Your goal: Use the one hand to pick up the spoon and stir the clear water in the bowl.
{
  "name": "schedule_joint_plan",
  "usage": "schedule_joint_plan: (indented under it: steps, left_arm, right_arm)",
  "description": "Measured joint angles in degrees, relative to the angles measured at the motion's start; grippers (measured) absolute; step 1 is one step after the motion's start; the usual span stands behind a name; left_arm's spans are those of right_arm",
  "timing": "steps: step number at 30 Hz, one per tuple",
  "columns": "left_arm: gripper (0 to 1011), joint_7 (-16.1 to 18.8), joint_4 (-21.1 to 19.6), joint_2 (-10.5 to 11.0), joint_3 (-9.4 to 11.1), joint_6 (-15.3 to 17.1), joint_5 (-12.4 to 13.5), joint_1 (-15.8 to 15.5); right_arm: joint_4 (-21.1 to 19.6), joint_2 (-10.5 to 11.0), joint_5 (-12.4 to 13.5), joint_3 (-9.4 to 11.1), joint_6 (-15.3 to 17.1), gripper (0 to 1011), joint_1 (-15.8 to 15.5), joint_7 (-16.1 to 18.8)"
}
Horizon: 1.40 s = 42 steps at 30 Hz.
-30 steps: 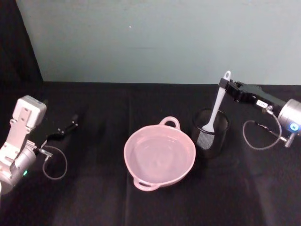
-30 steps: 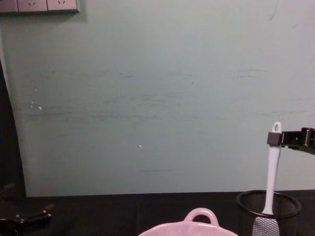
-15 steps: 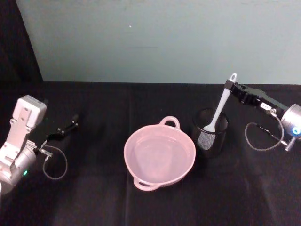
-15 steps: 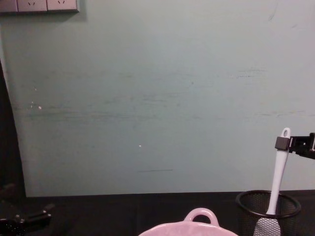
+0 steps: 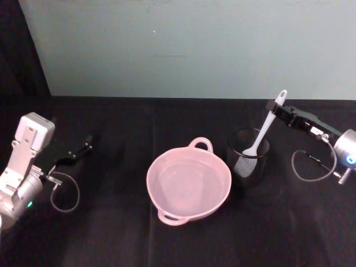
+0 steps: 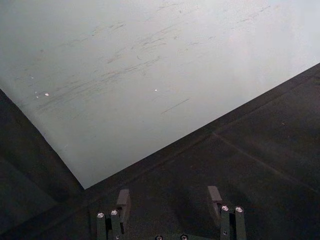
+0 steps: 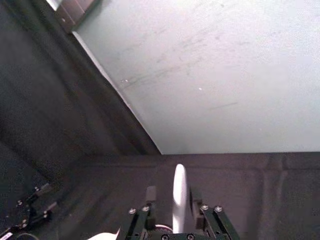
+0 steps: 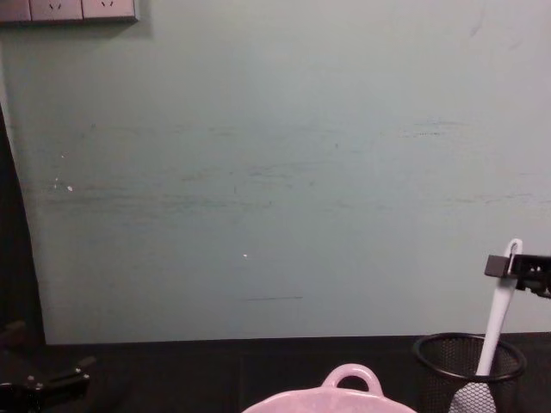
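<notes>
Over on the left, the left gripper [image 5: 78,152] hovers low over the black table [image 5: 111,233], well away from everything, its fingers [image 6: 123,201] spread wide with nothing between them. Idle arm, no part in this.

Moving to the middle: the pale pink bowl [image 5: 189,183] stands on the table with clear water in it, loop handle toward the back wall. Nothing is in the water any more; the stirring is over.

Just right of the bowl, nearly touching its rim, there's the black wire-mesh cup [image 5: 248,157], and the spoon [image 5: 263,132] stands in it, flat head down inside the mesh, handle leaning up and out to the right.

And here's the action: the right gripper [image 5: 278,108] reaches in from the right edge at the top of that handle, just under the hole. The right wrist view shows the white handle between the two fingers [image 7: 149,196], which are opening around it. I read that as letting go, though actual contact is hard to confirm.

So the score: release is under way, spoon head sits inside the cup. Left to do, by my reckoning: finish opening the fingers and draw the gripper away, leaving the spoon in the cup
</notes>
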Motion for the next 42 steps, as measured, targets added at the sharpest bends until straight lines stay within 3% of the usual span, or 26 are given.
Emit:
schedule_joint_plan:
  steps: [15,21,25,26,31,35,38,42]
  left_arm:
    - [1005,0.0,0.0,0.0,0.0,0.0,0.0,0.0]
    - [1005,0.0,0.0,0.0,0.0,0.0,0.0,0.0]
    - [1005,0.0,0.0,0.0,0.0,0.0,0.0,0.0]
    - [1005,0.0,0.0,0.0,0.0,0.0,0.0,0.0]
    - [1005,0.0,0.0,0.0,0.0,0.0,0.0,0.0]
    - [1005,0.0,0.0,0.0,0.0,0.0,0.0,0.0]
    - [1005,0.0,0.0,0.0,0.0,0.0,0.0,0.0]
    - [1005,0.0,0.0,0.0,0.0,0.0,0.0,0.0]
  right_arm:
    - [1.04,0.93,-0.37,-1.05,1.71,853,0.0,-0.97]
    - [-4.87,4.33,-3.1,-1.81,2.66,1002,-1.69,-3.52]
    - [-9.49,6.58,-5.66,-1.34,1.5,1000,-4.39,-6.5]
    - [-11.07,7.17,-6.92,-0.63,-0.53,1000,-6.01,-7.76]
    - [-14.08,7.6,-10.61,1.82,-6.42,1002,-10.38,-12.91]
    - [-15.0,6.95,-15.8,2.67,-10.66,1000,-12.48,-18.49]
    - [-14.27,6.58,-18.27,1.76,-10.9,1000,-12.24,-19.64]
    - [-12.44,6.09,-20.25,-0.07,-8.19,1002,-10.91,-19.69]
